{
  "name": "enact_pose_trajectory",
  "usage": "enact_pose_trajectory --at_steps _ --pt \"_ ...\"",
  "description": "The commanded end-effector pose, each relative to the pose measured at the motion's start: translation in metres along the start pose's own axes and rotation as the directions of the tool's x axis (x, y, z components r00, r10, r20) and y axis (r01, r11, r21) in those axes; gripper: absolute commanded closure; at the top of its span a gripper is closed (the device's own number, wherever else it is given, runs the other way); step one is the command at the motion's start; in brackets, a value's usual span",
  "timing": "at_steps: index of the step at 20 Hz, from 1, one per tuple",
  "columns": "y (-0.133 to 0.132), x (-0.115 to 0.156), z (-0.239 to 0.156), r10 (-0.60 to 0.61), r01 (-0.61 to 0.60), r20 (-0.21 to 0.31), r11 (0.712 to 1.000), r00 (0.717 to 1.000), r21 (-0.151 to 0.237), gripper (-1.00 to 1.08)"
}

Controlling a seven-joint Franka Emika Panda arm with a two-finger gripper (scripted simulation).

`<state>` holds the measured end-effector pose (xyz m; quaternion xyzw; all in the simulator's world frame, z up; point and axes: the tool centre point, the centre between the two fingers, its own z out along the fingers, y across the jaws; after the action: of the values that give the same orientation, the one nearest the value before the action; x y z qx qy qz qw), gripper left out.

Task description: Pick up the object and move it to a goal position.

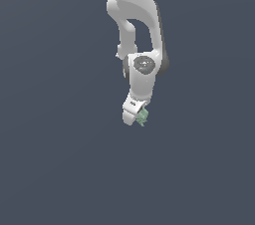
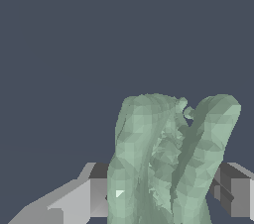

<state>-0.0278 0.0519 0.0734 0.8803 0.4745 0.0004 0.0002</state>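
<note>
One gripper (image 1: 138,118) is observed at the end of the downward-reaching arm, closed on the object (image 1: 143,116), a pale green lumpy figure held between the fingers (image 2: 74,203). No supporting surface or goal marker can be made out in either view, so height above any surface cannot be judged. In the wrist view the object is seen protruding well beyond the fingers. Risk is assessed as follows: the knobbly, irregular faces may give uneven contact, so rotation or slippage under quick motion is considered possible.

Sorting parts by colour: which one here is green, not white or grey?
The lumpy pale green object, held between the tool's grey fingers; the arm is white.
</note>
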Motion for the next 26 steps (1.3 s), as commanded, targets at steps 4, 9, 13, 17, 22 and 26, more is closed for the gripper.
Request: enact_pose_trajectory --at_steps 4,9,13,17,22,26 --pt "0.000 -0.001 -0.010 0.000 0.000 0.000 1.000 1.000 -0.001 1.08" --pt "0.001 -0.003 -0.035 -0.001 0.001 0.000 1.000 1.000 0.000 1.08" --pt "0.002 -0.005 -0.066 -0.001 0.001 0.000 1.000 1.000 0.000 1.08" --pt "0.003 -0.008 -0.105 -0.002 0.002 -0.001 1.000 1.000 0.001 1.08" --pt "0.005 -0.012 -0.162 -0.002 0.002 -0.001 1.000 1.000 0.001 1.08" --pt "0.006 -0.015 -0.206 -0.003 0.003 -0.001 1.000 1.000 0.001 1.08"
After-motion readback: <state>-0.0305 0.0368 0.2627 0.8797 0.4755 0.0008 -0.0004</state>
